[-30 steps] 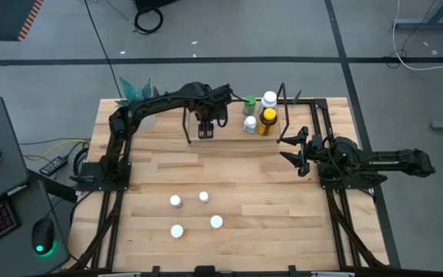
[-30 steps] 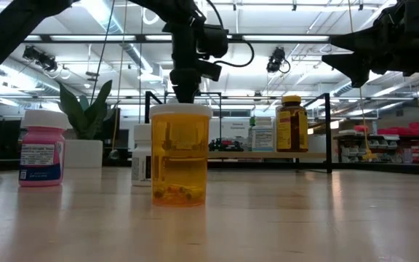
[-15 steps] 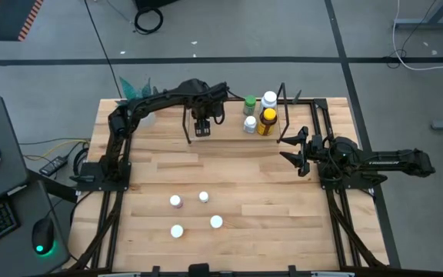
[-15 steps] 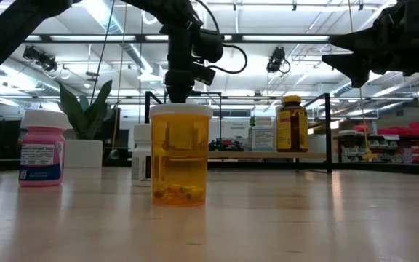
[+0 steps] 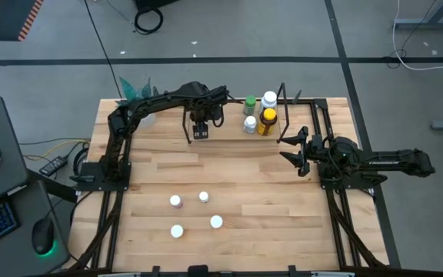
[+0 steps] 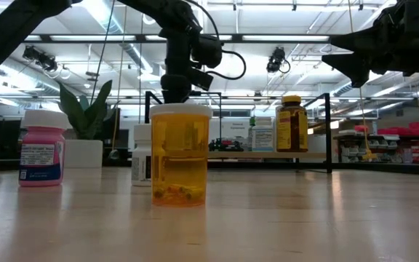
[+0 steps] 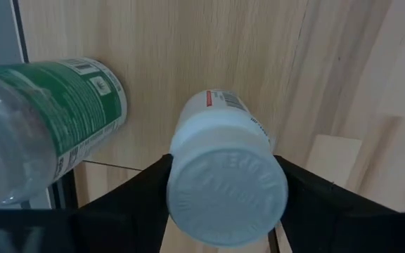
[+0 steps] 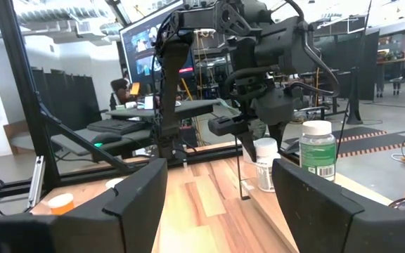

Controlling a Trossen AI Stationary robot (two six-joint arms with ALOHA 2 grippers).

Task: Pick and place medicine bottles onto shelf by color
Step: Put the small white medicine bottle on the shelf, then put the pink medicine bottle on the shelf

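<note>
The shelf stands at the table's far middle. On its right part are a green bottle, a white one, a white-capped one and an amber, yellow-capped one. My left gripper points down over the shelf's left part, part open around a white bottle. A green-labelled bottle stands beside it. Several white-capped bottles stand on the near table. My right gripper waits open at the table's right, nothing between its fingers. My left gripper is open around the white bottle's white cap, one dark finger on each side. The fingers come from above, pointing down. The bottle is upright below them; whether its base rests on the shelf board I cannot tell.
In the low view an orange bottle, a pink one and a white one stand near the front. A plant in a white pot is at the far left corner. The shelf's black wire uprights rise beside my left gripper.
My left gripper has tipped slightly and edged toward the shelf's left end, its fingers open around the white bottle. My right arm has kept still.
</note>
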